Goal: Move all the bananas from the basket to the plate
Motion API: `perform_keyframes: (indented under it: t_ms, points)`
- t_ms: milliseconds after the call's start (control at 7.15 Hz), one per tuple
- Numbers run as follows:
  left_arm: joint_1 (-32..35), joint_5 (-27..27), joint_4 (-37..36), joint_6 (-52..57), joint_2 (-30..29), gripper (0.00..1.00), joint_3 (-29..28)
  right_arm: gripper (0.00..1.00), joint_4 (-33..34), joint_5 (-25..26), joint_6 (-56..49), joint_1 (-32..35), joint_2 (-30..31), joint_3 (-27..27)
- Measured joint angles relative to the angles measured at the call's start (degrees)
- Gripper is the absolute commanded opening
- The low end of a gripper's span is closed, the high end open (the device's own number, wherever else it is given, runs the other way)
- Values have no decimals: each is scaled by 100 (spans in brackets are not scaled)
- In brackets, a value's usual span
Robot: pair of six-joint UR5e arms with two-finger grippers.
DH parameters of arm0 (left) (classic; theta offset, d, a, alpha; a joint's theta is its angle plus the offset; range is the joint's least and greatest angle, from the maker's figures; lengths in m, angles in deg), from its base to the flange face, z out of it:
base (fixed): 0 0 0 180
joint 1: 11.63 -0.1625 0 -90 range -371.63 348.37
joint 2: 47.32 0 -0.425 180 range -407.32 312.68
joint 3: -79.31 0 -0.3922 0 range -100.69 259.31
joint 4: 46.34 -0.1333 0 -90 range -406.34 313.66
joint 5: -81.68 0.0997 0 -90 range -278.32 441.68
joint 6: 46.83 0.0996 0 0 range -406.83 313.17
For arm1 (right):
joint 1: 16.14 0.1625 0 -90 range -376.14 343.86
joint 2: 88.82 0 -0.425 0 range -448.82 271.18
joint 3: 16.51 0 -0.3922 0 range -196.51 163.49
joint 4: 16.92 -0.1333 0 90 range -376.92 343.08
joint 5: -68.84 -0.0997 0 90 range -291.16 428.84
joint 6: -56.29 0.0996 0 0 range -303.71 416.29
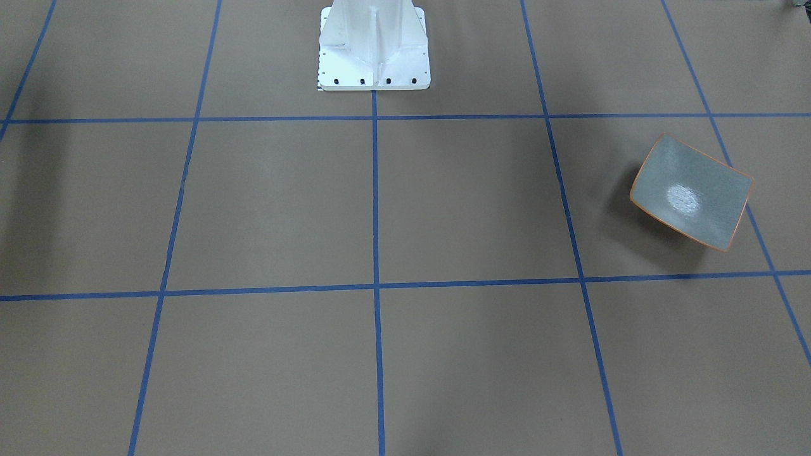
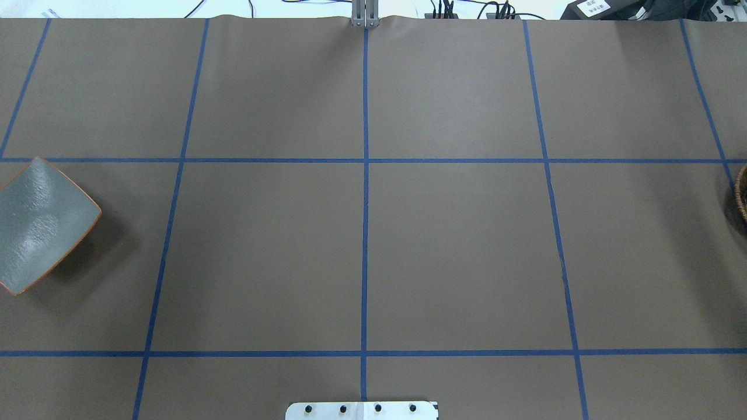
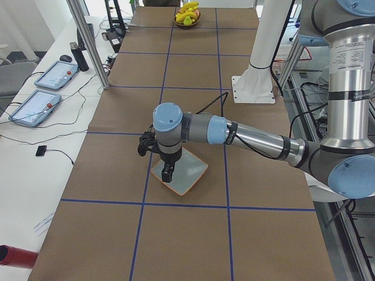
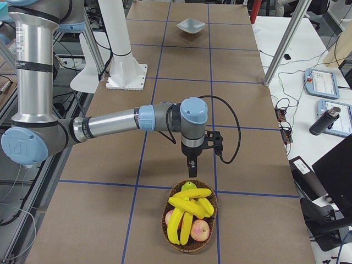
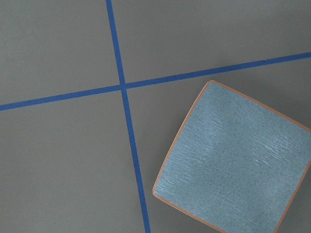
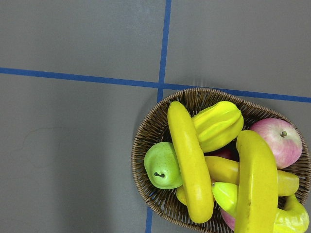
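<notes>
Several yellow bananas (image 6: 189,165) (image 4: 190,209) lie in a round wicker basket (image 6: 146,141) (image 4: 171,239) at the table's right end. In the overhead view only the basket's rim (image 2: 742,192) shows. The grey plate (image 1: 690,193) (image 2: 41,224) (image 5: 233,160) with a thin orange rim sits bare at the left end. My left gripper (image 3: 167,174) hangs over the plate's (image 3: 187,172) edge. My right gripper (image 4: 191,168) hangs just beyond the basket's far rim. Both grippers show only in the side views, so I cannot tell whether either is open or shut.
A green pear (image 6: 163,165), a red apple (image 6: 282,143) and a ribbed yellow fruit (image 6: 218,124) share the basket. The white robot base (image 1: 374,44) stands mid-table. Metal posts (image 3: 88,41) and a side table with tablets (image 3: 35,105) run along the far edge.
</notes>
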Motion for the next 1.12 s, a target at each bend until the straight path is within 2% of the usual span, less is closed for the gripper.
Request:
perform_keyframes:
  t_ms: [1119]
  points:
    - [0, -7, 128, -63, -80, 100, 33, 100, -27, -2, -52, 3, -49, 35]
